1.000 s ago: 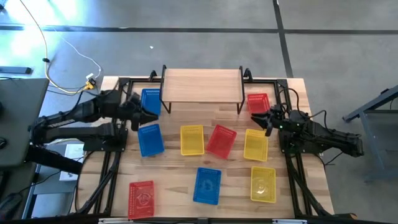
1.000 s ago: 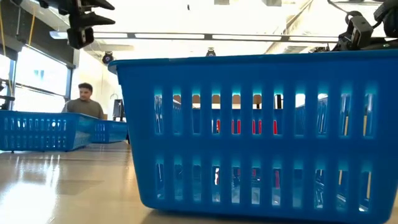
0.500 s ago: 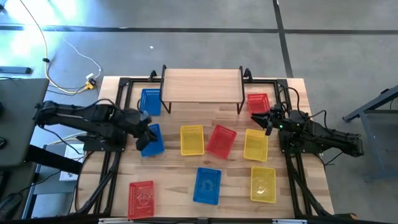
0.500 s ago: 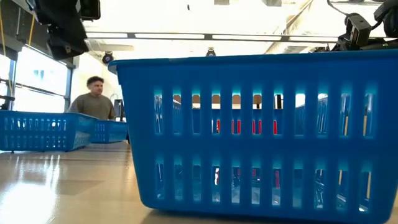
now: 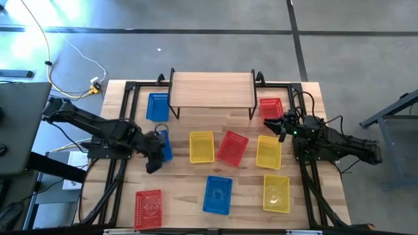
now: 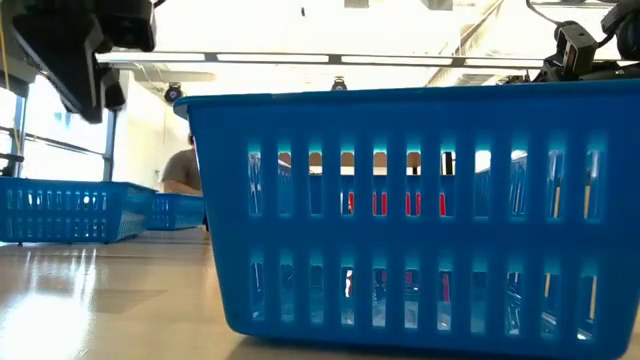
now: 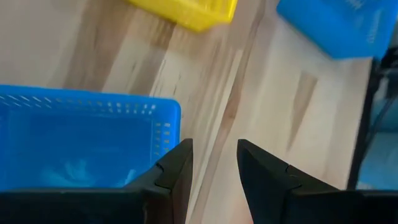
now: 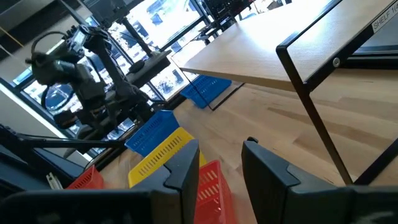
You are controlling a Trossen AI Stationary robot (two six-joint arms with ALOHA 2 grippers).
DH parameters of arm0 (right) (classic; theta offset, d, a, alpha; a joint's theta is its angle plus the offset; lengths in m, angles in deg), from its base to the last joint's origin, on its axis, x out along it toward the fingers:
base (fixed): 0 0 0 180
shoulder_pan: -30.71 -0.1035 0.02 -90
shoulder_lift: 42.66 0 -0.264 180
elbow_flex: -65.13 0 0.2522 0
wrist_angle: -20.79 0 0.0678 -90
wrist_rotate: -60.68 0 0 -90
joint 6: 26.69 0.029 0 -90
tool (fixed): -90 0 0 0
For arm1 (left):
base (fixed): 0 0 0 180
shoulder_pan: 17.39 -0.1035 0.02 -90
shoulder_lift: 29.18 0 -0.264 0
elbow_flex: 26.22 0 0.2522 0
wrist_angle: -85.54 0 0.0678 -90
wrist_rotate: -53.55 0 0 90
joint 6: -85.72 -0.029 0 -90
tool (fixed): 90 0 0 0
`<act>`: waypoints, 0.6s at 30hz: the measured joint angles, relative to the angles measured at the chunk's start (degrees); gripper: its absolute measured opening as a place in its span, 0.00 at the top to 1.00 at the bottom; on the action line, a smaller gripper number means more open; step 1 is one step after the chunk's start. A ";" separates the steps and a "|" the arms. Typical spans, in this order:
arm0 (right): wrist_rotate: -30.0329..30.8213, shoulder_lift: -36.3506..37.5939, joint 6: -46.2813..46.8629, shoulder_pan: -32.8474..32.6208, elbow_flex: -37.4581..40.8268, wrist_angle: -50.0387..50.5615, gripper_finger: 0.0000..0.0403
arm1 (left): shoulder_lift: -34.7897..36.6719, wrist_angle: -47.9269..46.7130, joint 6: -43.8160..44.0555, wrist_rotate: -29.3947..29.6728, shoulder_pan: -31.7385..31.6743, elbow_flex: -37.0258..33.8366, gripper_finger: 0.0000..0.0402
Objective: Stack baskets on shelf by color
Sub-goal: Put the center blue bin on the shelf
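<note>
Only one readable bit: a white label (image 8: 384, 20) on the shelf frame (image 8: 314, 121), right wrist view, beyond the right gripper (image 8: 219, 163) and off to its side. It reads "SHELF", then a cut-off character that may be "1"; the rest runs out of view. No legible text, brand, number or sign on the baskets, table or arms in the other views.

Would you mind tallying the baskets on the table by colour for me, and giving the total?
Blue baskets: 3, at and
Red baskets: 3, at and
Yellow baskets: 3, at and
Total: 9 baskets, none on the shelf.
</note>
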 joint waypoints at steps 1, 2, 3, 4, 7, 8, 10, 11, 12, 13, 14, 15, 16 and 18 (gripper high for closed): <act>0.00 0.00 0.00 -0.02 0.00 0.00 0.73 | -1.17 -0.17 0.03 0.01 0.38 0.00 0.71; 0.00 0.00 0.00 -0.01 0.00 0.00 0.73 | -2.23 -0.40 0.10 0.06 0.73 0.00 0.71; 0.00 -0.01 0.00 -0.02 0.00 0.00 0.73 | -3.22 -0.53 0.16 0.26 1.10 0.00 0.71; 0.00 -0.02 0.00 -0.01 0.00 0.00 0.73 | -4.24 -0.52 0.22 0.56 1.41 0.00 0.71; 0.00 -0.01 0.00 -0.01 0.00 0.00 0.73 | -6.91 -0.54 1.31 2.39 2.28 -0.02 0.71; 0.00 -0.01 0.00 -0.02 0.00 0.00 0.73 | -7.66 -0.53 1.59 2.95 2.52 -0.02 0.71; 0.00 -0.02 0.00 0.00 0.00 0.00 0.73 | -8.97 -0.53 1.74 3.77 3.03 -0.02 0.71; 0.00 0.00 0.00 0.00 0.00 0.00 0.73 | -9.61 -0.52 1.97 4.17 3.26 -0.02 0.71; 0.00 -0.01 0.00 -0.01 0.00 0.00 0.73 | -10.15 -0.58 2.40 4.41 3.49 -0.02 0.71; 0.00 0.00 0.00 0.00 0.00 0.00 0.73 | -10.69 -0.59 2.62 4.49 3.64 -0.02 0.71; -0.01 -0.01 0.00 -0.02 0.00 0.00 0.73 | -11.23 -0.52 2.83 4.49 3.84 -0.02 0.71; -0.01 -0.01 0.00 -0.01 0.00 0.00 0.73 | -11.70 -0.52 3.01 4.49 3.99 -0.02 0.71; 0.00 -0.01 0.00 -0.02 0.00 0.00 0.73 | -12.23 -0.58 3.06 4.56 4.21 -0.02 0.71; -0.02 0.00 0.00 -0.01 0.00 0.00 0.73 | -13.43 -0.63 3.44 5.02 4.49 -0.02 0.71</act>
